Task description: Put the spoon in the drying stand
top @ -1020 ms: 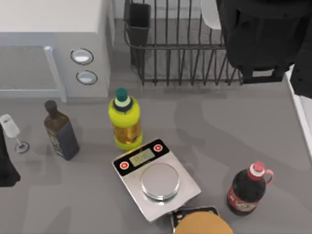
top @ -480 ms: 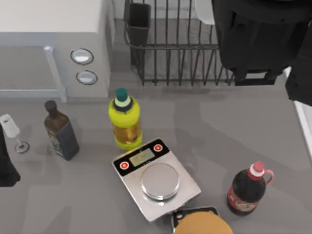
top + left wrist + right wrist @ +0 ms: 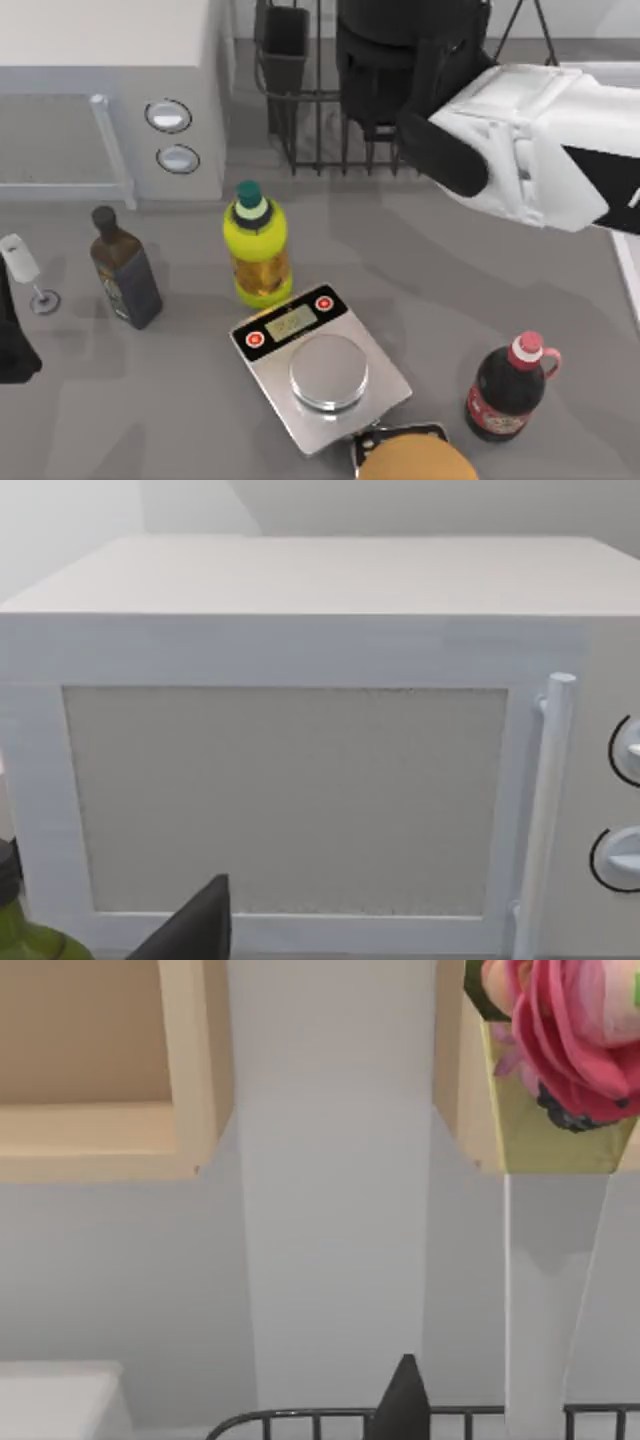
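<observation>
Grey box microwave (image 3: 110, 90) sat top-left. Black wire drying stand (image 3: 310, 110) was top-centre, bars upright, long axis left-right, black utensil cup (image 3: 285, 45) at its left corner. Right arm's gripper (image 3: 400, 60) hung over it; can't tell grip state. 3 bottles, 1 scale.

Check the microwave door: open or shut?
Shut. In the left wrist view the microwave door sits flush with the front panel, handle upright beside the dials; the top view shows no door swung out.
</observation>
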{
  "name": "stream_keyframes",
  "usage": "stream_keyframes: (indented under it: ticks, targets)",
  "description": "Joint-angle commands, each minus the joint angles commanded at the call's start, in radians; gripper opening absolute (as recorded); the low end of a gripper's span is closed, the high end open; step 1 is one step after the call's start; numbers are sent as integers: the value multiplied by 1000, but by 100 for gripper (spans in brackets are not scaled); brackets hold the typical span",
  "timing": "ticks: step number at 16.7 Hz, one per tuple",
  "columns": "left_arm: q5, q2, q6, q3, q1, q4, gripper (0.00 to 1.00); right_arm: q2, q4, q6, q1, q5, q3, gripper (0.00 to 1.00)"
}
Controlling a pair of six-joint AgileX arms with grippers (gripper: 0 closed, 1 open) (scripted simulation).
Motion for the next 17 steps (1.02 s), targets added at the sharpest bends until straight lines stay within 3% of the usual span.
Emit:
stream_keyframes:
  ticks: [5, 10, 17]
  targets:
    - [0, 0, 0, 0, 0, 0, 100, 199, 241, -7, -151, -149, -51, 0]
    - [0, 0, 0, 0, 0, 0, 100, 219, 263, -9, -169, -167, -58, 0]
    - [0, 0, 0, 0, 0, 0, 100, 219, 263, -9, -169, -167, -58, 53]
